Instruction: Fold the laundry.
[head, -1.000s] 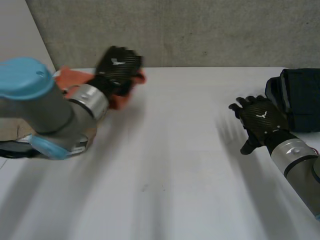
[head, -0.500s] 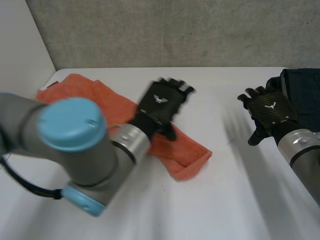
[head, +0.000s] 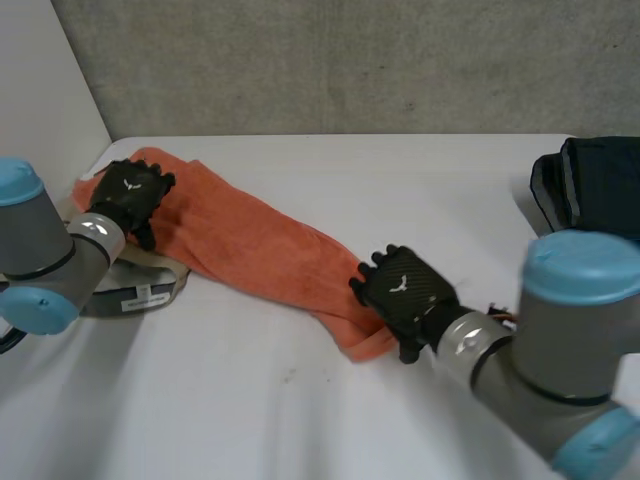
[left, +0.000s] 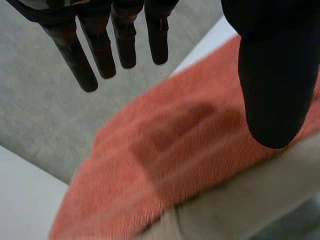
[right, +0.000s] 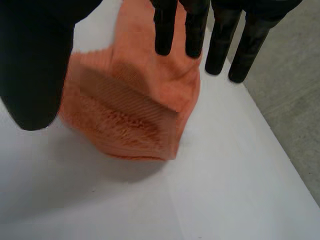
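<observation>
We see the towel (head: 250, 245) lying slantwise on the desk (head: 420, 190); the left hand (head: 128, 193) is at its far end, the right hand (head: 405, 295) at its near end, both unclenched, clasping nothing

Orange towel (head: 260, 245); white table (head: 300, 400)

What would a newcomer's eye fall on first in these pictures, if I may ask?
The long orange terry towel stands out, lying rumpled in a diagonal band across the white table. The left hand is open at its far end, and the right hand is open at its near, bunched end. A dark navy folded cloth sits on the table's right side.
</observation>
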